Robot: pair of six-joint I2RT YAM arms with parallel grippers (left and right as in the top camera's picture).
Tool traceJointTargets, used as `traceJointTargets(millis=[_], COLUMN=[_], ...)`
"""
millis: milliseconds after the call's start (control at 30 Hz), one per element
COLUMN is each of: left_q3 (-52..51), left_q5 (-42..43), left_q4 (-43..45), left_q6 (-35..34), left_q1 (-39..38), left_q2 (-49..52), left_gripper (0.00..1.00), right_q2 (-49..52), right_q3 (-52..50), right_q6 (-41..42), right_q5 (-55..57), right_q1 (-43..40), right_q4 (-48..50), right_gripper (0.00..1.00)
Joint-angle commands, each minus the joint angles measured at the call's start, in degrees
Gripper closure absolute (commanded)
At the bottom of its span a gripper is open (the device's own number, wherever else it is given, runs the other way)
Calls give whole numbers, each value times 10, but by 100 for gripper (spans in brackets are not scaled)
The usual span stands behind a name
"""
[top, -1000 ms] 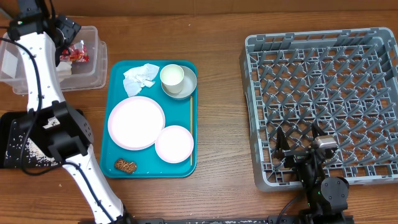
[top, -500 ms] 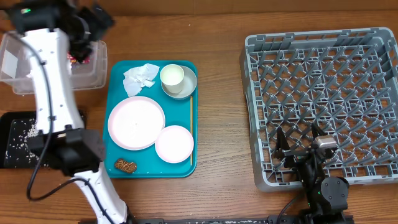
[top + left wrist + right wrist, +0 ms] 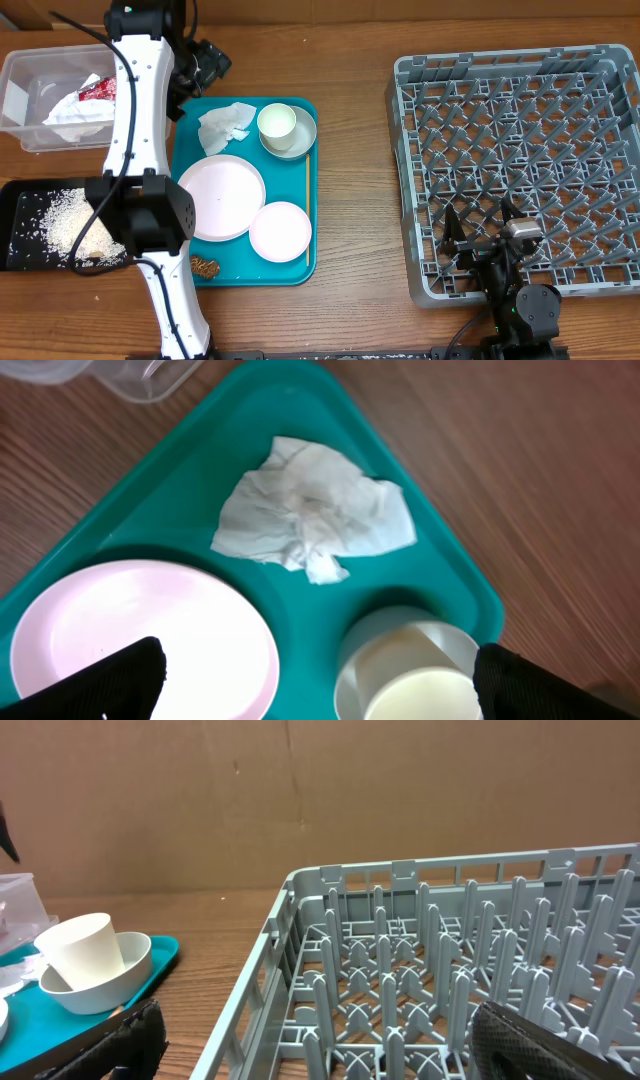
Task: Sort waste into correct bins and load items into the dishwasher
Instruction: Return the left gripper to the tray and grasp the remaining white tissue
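Tray [image 3: 238, 264], two plates [image 3: 220, 197], one cup [image 3: 276, 123], one bowl [image 3: 301, 141], one napkin [image 3: 224, 125]

Robot lab bench, wooden table [image 3: 350, 200], cardboard backdrop [image 3: 400, 790], dishwasher rack [image 3: 500, 57] beside a teal tray [image 3: 250, 273]

Left arm [image 3: 138, 100]: extended well away from its base. The long white link runs up the overhead view, and a dark joint sits lower down at the near end. The wrist at the far end is turned to the robot's right. Left gripper [image 3: 207, 62]: jaws spread wide. The two dark fingers [image 3: 110, 680] show only at the bottom corners of the left wrist view, with nothing held between them.

Right arm [image 3: 522, 300]: folded compactly and low at the near edge. Right gripper [image 3: 480, 228]: aimed away from the base and roughly level. Jaws spread wide and empty, with the fingertips [image 3: 120, 1040] at the bottom corners of the right wrist view.
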Motion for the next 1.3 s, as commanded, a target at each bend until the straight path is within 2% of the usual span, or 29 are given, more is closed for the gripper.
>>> traceJointTargets(millis=[0,767,1000,1167,1233,1267], left_q3=[-2,-2,-2,-2,-2,-2], left_q5=[-8,35,15,7,7,7], left_q4=[-2,59,66,72,71,70], left_q6=[-38,-51,-50,-40,-33,-29], left_q1=[1,-21,-20,-19,-19,-19], left_q2=[43,186,188,188,188,188], left_gripper=[0,1,21,74,85,86], right_q2=[-6,-6,-6,-6,-6,-6], right_q3=[-6,-6,-6,-6,-6,-6], right_q6=[-3,-3,-3,-3,-3,-3], right_q5=[4,4,4,4,4,4], right_q1=[-1,-1,-1,-1,-1,-1], right_q4=[5,4,4,4,4,4], right_gripper=[0,0,0,0,0,0])
